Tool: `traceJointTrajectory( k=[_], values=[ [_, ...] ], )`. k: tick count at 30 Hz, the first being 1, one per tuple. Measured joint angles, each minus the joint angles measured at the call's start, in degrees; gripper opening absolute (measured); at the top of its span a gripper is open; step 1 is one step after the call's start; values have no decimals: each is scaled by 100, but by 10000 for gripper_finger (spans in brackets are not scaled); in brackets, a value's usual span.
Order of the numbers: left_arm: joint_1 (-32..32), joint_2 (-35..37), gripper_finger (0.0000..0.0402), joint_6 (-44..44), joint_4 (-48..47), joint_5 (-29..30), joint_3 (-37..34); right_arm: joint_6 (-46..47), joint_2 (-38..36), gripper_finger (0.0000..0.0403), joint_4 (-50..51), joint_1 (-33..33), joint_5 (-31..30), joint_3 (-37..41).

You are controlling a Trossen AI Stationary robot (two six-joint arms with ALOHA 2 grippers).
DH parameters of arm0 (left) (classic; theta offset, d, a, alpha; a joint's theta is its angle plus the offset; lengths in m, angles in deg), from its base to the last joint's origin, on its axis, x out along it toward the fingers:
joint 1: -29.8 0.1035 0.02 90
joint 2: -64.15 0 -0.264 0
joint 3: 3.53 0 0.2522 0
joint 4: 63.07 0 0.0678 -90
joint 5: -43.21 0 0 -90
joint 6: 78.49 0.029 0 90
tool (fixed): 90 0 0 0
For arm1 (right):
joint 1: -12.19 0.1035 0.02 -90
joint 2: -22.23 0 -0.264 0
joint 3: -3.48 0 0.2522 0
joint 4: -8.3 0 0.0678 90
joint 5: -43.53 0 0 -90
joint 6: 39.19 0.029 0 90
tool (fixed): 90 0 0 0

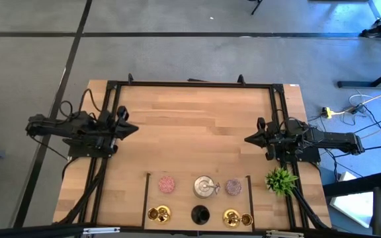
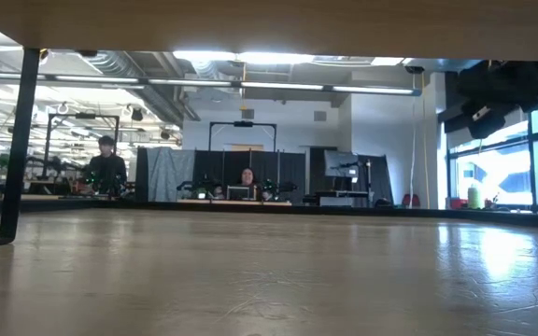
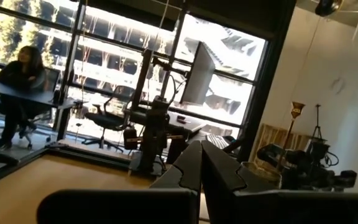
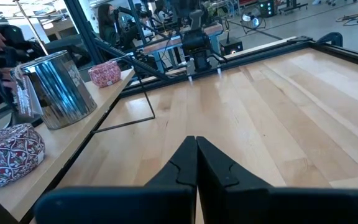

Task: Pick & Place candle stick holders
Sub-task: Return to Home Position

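The candle stick holders stand at the table's near edge inside a thin black frame. A shiny silver round one is flanked by two pink glittery ones. Nearer still are a black one and small gold ones. The right wrist view shows the silver holder between the pink ones. My left gripper is shut and empty at the left side. My right gripper is shut and empty at the right side, pointing across the table.
A green spiky plant stands at the near right, beside the right arm's base. Bare wooden tabletop lies between the two grippers. A black rail frame runs along the table's far and side edges. People sit in the room beyond.
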Motion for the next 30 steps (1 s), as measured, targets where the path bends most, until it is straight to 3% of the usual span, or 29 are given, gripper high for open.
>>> traceJointTrajectory(
  k=[11,20,30],
  values=[
    [-1,1089,1,103,4,63,-945,0,0,0,1,0,0,0],
    [-1,1088,1,181,102,233,-1407,0,0,0,-1,-1,1,0],
    [1,1085,1,356,-981,480,-1412,0,0,0,-1,0,1,-2]
  ],
)
